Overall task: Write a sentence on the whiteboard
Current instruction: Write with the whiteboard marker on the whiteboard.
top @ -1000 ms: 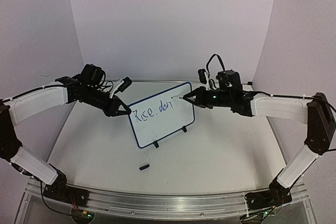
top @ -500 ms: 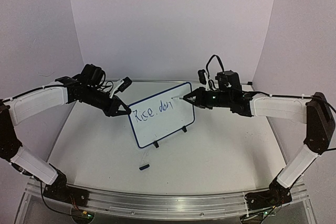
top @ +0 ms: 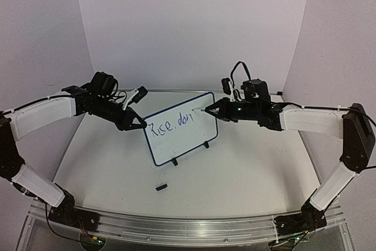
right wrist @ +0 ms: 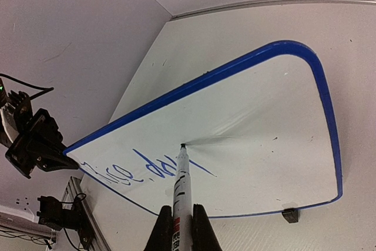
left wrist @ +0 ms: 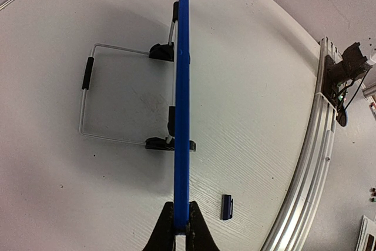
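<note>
The whiteboard (top: 179,129) stands tilted on two black clip feet mid-table; in the left wrist view it is an edge-on blue line (left wrist: 182,86). The sentence (top: 170,124) reads about "Rice, don" in one line; it also shows in the right wrist view (right wrist: 138,170). My left gripper (top: 140,124) is shut on the board's left edge (left wrist: 181,220). My right gripper (top: 226,111) is shut on a white marker (right wrist: 183,192), whose tip touches the board's face just right of the last letter.
A small dark marker cap (top: 161,186) lies on the table in front of the board, also in the left wrist view (left wrist: 227,207). A wire stand (left wrist: 88,95) props the board from behind. An aluminium rail (top: 188,227) runs along the near edge.
</note>
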Motion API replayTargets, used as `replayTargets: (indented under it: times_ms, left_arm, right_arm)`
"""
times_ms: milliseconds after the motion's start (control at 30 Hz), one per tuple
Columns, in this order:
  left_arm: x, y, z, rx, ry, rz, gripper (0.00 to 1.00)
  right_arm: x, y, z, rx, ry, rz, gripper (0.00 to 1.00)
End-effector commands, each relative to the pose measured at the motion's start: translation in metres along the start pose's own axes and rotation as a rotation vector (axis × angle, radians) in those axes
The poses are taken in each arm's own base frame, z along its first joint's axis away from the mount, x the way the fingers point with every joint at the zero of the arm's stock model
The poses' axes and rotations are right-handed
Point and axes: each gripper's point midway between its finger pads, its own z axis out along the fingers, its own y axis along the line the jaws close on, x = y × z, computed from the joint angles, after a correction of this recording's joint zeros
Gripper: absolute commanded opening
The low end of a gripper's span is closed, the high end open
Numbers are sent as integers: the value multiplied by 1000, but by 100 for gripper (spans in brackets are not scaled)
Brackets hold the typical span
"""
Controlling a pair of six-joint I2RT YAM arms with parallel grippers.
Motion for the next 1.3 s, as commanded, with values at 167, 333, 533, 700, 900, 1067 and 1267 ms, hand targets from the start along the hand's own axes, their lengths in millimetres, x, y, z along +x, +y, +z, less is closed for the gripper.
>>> replayTargets:
  times_ms: [167,333,533,700,900,1067,1267]
  left_arm:
    - [2,-5,3,19,23,1,0]
    - [2,-6,2,18,21,2,0]
    - [2,-6,2,19,19,3,0]
    - [2,-6,2,20,20,2,0]
    - [2,-6,2,19,21,2,0]
    - [2,-5,2,17,22,2,0]
    - [3,-6,3,20,23,1,0]
  right_arm:
    - [-3,-7,1,19,-16,12,0]
    - [-2,-8,1,21,-13,18,0]
    - [1,-7,1,13,-4,22,0]
    - [3,-4,-1,1,5,25,0]
    - [4,6,-6,-42,16,10,0]
    - [-6,20,-24,-62,-27,-24,0]
    - [-1,5,-24,5,-20,-36,0]
